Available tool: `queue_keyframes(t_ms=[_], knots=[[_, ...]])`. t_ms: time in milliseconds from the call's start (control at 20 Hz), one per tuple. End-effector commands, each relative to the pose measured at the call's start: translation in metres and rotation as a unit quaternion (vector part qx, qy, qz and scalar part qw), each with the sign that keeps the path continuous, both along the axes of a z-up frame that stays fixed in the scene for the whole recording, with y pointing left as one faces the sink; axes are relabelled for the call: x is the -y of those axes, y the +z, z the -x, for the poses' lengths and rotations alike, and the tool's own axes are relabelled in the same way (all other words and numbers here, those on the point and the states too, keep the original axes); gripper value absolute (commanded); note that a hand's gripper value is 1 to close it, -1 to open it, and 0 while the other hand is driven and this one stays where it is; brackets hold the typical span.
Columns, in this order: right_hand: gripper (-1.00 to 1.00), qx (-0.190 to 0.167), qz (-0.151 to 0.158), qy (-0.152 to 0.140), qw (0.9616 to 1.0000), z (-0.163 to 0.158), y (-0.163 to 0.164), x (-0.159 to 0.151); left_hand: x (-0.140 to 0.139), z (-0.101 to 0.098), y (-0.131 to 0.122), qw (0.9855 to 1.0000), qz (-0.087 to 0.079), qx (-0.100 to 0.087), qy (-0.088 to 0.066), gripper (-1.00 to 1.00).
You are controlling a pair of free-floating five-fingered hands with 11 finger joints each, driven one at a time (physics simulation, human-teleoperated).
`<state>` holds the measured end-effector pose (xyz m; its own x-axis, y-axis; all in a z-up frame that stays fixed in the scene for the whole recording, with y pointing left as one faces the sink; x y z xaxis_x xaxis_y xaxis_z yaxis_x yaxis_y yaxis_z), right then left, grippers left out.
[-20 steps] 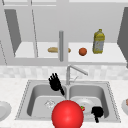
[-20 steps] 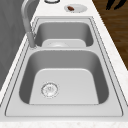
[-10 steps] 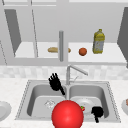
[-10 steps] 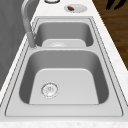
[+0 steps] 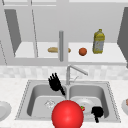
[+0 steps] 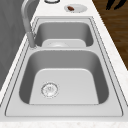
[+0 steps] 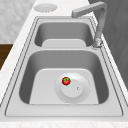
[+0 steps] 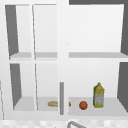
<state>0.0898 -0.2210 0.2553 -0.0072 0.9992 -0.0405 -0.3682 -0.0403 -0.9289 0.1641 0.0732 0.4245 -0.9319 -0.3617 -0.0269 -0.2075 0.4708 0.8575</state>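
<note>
Steel double sink (image 5: 110,100) sits below me, and its right basin holds a white plate (image 7: 75,91) with a small strawberry (image 7: 66,81) near the plate's rim. My left hand (image 5: 55,82) hangs over the back of the left basin beside the faucet (image 5: 72,72), fingers spread straight, holding nothing. My right hand (image 5: 97,112) is at the front edge of the right basin, fingers curled into a fist; I see nothing in it. The strawberry (image 5: 82,108) lies just beside it, apart. A big red ball (image 5: 67,115) hides the front middle of the sink from the front camera. The right side camera gives me the plate and berry whole. The left side camera shows the left basin's drain (image 6: 49,89) and a counter dish (image 6: 75,8). Upper cabinet (image 8: 63,56) shelf carries bread (image 8: 52,103), an orange (image 8: 83,105) and an oil bottle (image 8: 98,95).
</note>
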Motion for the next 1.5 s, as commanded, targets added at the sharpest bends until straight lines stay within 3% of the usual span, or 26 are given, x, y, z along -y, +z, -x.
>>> queue_keyframes(t_ms=[0, 1000, 1200, 1350, 1450], knots=[[0.0, 0.0, 0.0, 0.0, 1.0, 0.0, 0.0, 0.0, 0.0, 0.002, 0.002, 0.9973, 0.062, 0.012, 0.037, -1.0], [0.0, 0.0, 0.0, 0.0, 1.0, 0.0, 0.0, 0.0, 0.002, 0.002, 0.006, 0.9959, 0.081, 0.017, 0.037, -1.0], [0.0, 0.0, 0.0, 0.0, 1.0, 0.0, 0.0, 0.0, 0.003, -0.003, 0.01, 0.9967, 0.073, 0.018, 0.03, -1.0], [0.0, 0.0, 0.0, 0.0, 1.0, 0.0, 0.0, 0.0, 0.002, -0.013, 0.02, 0.9969, 0.077, 0.005, 0.015, -1.0], [0.0, 0.0, 0.0, 0.0, 1.0, 0.0, 0.0, 0.0, 0.002, -0.019, 0.025, 0.9967, 0.08, 0.004, 0.014, -1.0]])
